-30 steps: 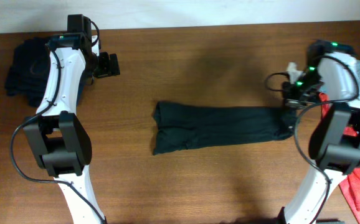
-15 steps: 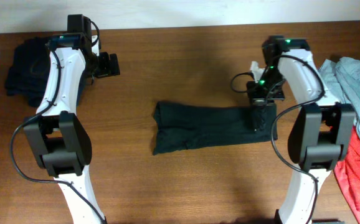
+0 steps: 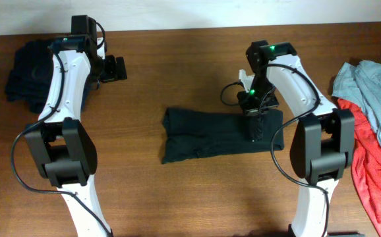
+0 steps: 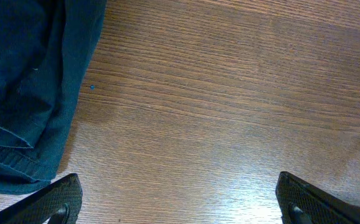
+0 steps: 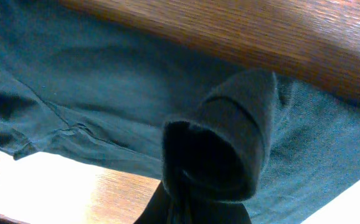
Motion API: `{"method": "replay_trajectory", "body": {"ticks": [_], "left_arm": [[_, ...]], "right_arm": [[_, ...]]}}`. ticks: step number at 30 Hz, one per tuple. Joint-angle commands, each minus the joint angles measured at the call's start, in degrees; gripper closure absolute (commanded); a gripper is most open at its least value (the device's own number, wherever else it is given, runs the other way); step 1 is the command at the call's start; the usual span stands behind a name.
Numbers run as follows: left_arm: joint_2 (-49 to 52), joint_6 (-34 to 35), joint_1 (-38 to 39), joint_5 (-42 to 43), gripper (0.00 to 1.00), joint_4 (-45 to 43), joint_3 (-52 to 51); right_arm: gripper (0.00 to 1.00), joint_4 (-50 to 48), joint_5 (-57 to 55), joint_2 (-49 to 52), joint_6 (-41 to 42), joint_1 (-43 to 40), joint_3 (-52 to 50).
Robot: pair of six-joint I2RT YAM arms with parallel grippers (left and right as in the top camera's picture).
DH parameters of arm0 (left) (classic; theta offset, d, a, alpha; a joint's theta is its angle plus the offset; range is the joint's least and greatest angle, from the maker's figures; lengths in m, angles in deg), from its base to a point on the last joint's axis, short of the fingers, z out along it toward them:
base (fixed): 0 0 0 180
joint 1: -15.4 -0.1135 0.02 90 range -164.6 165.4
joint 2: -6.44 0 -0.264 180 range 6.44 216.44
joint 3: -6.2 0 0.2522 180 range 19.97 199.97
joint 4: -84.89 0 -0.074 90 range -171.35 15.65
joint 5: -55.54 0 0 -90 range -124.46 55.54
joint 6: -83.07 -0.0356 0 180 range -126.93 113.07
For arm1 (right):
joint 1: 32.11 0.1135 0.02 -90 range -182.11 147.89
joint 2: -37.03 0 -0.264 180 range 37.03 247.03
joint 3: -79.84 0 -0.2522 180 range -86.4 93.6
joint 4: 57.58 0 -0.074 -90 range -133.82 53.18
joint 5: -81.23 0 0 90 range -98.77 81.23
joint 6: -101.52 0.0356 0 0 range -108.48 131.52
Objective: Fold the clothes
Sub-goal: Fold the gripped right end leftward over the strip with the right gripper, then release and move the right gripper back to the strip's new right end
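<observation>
A black T-shirt (image 3: 204,135) lies mid-table, folded into a long strip. My right gripper (image 3: 255,125) is shut on its right end and holds that end lifted over the strip. In the right wrist view the pinched fabric (image 5: 223,149) curls into a dark roll that hides the fingers, with the rest of the shirt (image 5: 93,93) spread below. My left gripper (image 3: 115,69) hangs open over bare wood at the back left, beside a dark navy garment (image 3: 29,69). Its fingertips (image 4: 55,199) stand wide apart with nothing between them, and the navy cloth (image 4: 24,81) lies to their left.
A grey-blue garment (image 3: 368,82) and a red one (image 3: 375,178) are heaped at the table's right edge. The wooden table (image 3: 197,191) shows bare in front of the shirt. A pale wall runs behind the table's far edge.
My right gripper has travelled left with the shirt's right end, so the strip is shorter. The grey-blue and red heap is now uncovered. The left arm has not moved.
</observation>
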Motion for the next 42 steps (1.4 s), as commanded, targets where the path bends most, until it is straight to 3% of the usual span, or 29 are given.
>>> {"method": "replay_trajectory", "body": {"ticks": [1, 26, 32, 35, 36, 42], "left_arm": [[-0.90, 0.70, -0.04, 0.63, 0.01, 0.04, 0.02], [-0.90, 0.70, -0.04, 0.63, 0.01, 0.04, 0.02], [-0.90, 0.70, -0.04, 0.63, 0.01, 0.04, 0.02], [-0.90, 0.70, -0.04, 0.63, 0.01, 0.04, 0.02], [-0.90, 0.70, -0.04, 0.63, 0.01, 0.04, 0.02], [-0.90, 0.70, -0.04, 0.63, 0.01, 0.04, 0.02]], "right_arm": [[0.95, -0.35, -0.72, -1.18, 0.50, 1.27, -0.76], [0.93, -6.08, 2.49, -1.18, 4.20, 5.92, -6.05], [0.75, -7.30, 2.49, -1.18, 5.68, 5.92, -6.05], [0.30, -7.28, 2.64, -1.18, 6.69, 5.92, -6.05], [0.25, -7.21, 2.93, -1.18, 6.64, 5.92, -6.05], [0.22, -4.79, 2.89, -1.22, 6.40, 4.09, -4.59]]}}
